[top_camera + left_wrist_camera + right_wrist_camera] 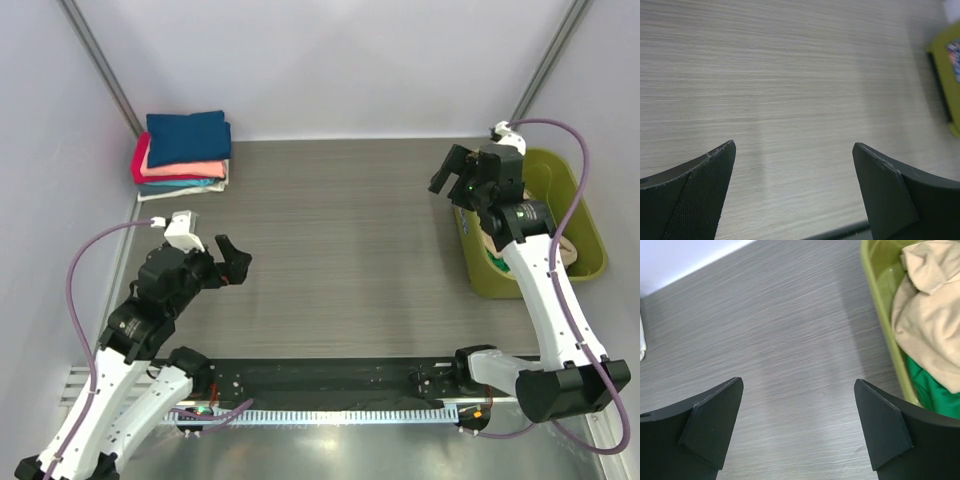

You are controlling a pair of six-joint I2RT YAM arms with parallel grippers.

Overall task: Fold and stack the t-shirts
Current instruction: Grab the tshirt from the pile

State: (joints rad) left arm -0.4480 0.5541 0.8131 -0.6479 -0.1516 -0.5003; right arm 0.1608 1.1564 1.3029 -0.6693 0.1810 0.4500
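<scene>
Gaping wide and holding nothing, the right gripper (452, 172) is hanging over bare table (340, 220) just off the 9 o'clock rim of the tub (585, 240). Its jaws are standing well apart, which looks like readiness for a reach into the tub rather than a grasp under way. In the right wrist view the tub wall (880, 300) is sitting at about 2 o'clock from the fingers, and inside it a tan tee (930, 335) is lying crumpled on top of a green tee (935, 390), which is peeking out at its 5 o'clock. Both are unfolded, so the tan one, being uppermost, is probably the next to come out. The left gripper (235, 262) is also spreading wide and empty, hovering at roughly 8 o'clock of the table. Its wrist view is showing only wood grain between the fingers, with the tub's corner far off at 2 o'clock. It seems to be waiting beside the open middle of the table, where a shirt would need room to be laid flat. At 10 o'clock, in the far corner, the finished stack (185, 155) is lying out of the way, with a navy tee (188, 135) on top and coral, red and pale layers beneath it.
</scene>
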